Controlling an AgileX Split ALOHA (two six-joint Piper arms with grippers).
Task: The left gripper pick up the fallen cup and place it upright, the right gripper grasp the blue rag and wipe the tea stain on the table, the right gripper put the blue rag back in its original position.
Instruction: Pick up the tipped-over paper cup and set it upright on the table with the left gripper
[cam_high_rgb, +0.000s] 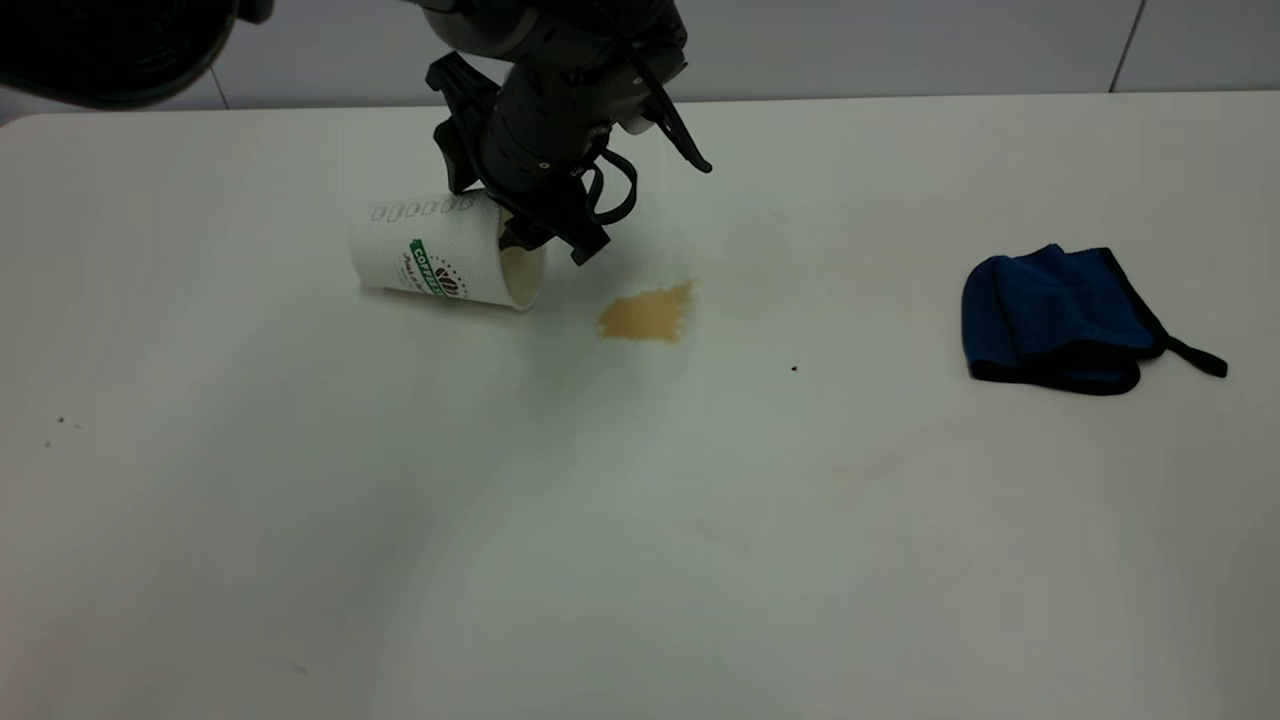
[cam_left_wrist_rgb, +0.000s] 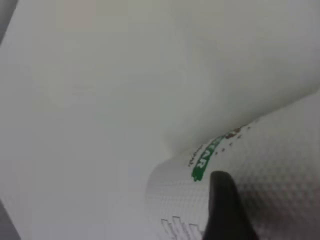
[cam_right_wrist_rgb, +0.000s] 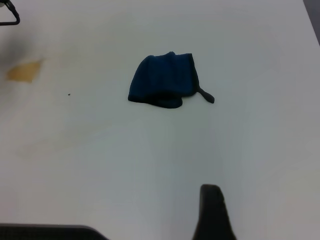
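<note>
Surface: one, white, bearing everything listed here.

Left pincer: one, lowered onto the mouth end of the cup, one finger lying against the textured wall. It is not yet clamped, only now closing.

Right pincer: one, parked well apart from the work, looking down on the rag; only one finger shows, so spread cannot be told.

Blue rag: one, folded, untouched at the right side.

Cup: one, lying on its side, mouth toward the stain.

Tea stain: one tan patch, just beside the cup mouth.

Step in hand, by judgement: grasping the cup. Next: a firm grip, then lift and tip upright.
</note>
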